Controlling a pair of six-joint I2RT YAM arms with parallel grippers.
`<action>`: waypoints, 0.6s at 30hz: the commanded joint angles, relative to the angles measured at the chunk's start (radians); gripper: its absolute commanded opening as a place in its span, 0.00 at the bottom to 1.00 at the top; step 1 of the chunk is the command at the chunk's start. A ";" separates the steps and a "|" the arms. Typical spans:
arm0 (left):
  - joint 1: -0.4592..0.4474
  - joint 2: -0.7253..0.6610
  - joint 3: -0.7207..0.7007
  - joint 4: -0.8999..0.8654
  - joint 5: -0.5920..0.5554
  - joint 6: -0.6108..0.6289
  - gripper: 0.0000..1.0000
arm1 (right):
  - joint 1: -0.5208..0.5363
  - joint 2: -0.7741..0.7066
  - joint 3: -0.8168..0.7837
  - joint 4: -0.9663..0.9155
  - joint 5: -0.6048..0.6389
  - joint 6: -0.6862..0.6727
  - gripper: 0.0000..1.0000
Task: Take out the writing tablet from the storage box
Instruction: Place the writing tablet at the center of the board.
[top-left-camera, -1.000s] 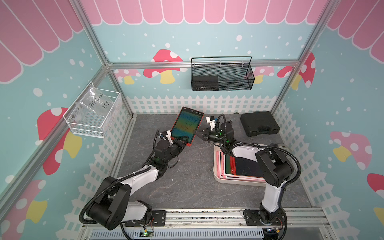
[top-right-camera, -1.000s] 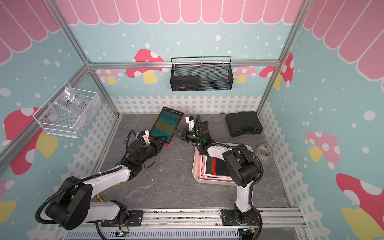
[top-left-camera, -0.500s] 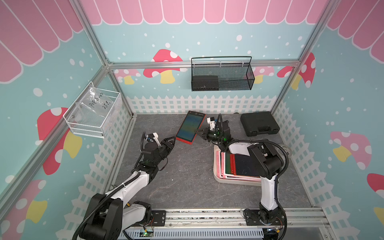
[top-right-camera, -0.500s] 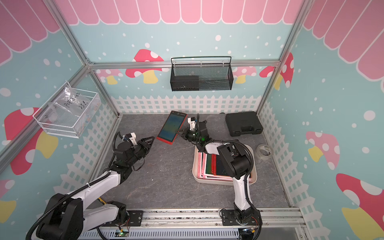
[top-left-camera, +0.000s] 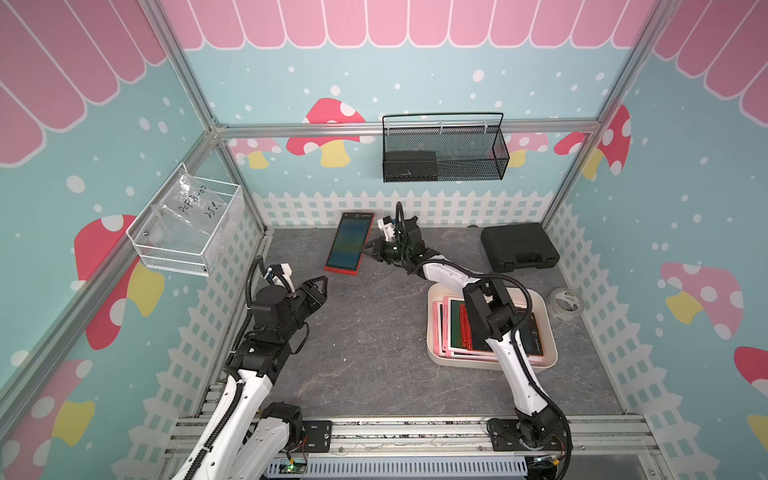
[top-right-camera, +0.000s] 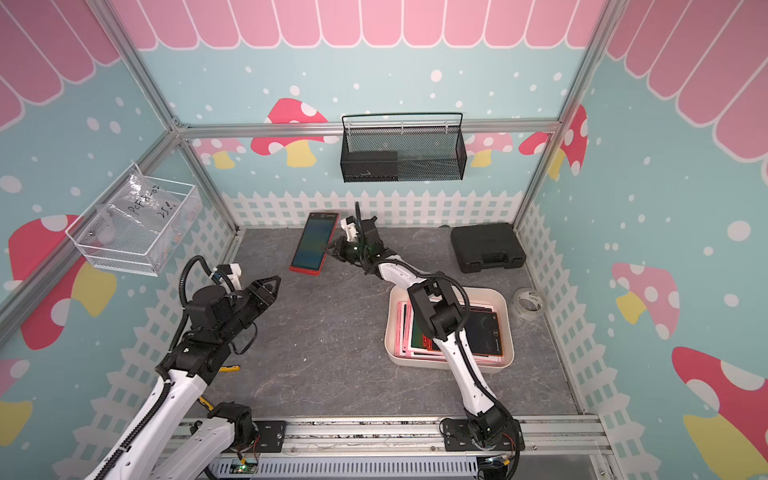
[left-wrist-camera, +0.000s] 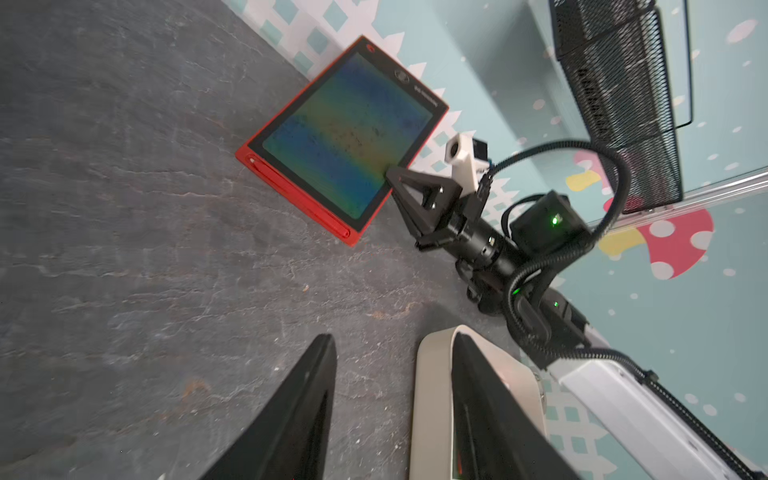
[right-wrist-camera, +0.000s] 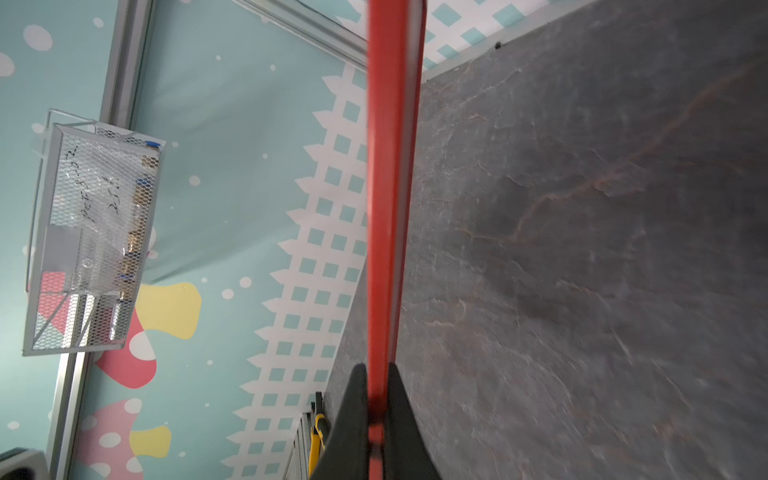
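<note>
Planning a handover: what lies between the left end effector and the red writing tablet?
Only bare grey tabletop separates the left end effector from the red writing tablet, as the left wrist view shows.

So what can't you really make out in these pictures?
- Stacked tablets in the storage box: count unclear in both top views; the right arm crosses them.
- Dark block in the black wire-mesh basket: mesh veils it in both top views.
- Red writing tablet: right wrist view shows only its edge, pinched by the right hand.
- Plastic bag: handwriting too small in a top view.
</note>
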 joint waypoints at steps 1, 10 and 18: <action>0.039 0.002 0.035 -0.215 0.021 0.082 0.48 | 0.024 0.098 0.183 -0.187 -0.056 -0.071 0.00; 0.049 -0.107 0.029 -0.316 0.023 0.120 0.49 | 0.043 0.259 0.299 -0.084 -0.091 0.013 0.00; 0.050 -0.118 0.015 -0.323 0.032 0.122 0.49 | 0.055 0.340 0.353 -0.076 -0.093 0.056 0.00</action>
